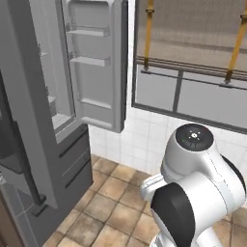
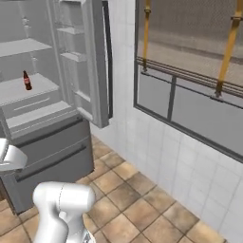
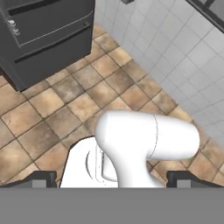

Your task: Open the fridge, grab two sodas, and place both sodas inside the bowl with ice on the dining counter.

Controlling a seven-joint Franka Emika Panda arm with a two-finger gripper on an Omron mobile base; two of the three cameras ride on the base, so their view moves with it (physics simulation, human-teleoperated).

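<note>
The fridge door is open. One soda stands on a shelf inside, far from the pincer. The pincer is wide open and holds nothing. Both sodas are left to grab.

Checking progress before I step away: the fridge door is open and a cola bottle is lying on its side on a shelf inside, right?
Not quite. The fridge door is open, but the cola bottle stands upright on the shelf, not on its side. The right base view shows it.
</note>
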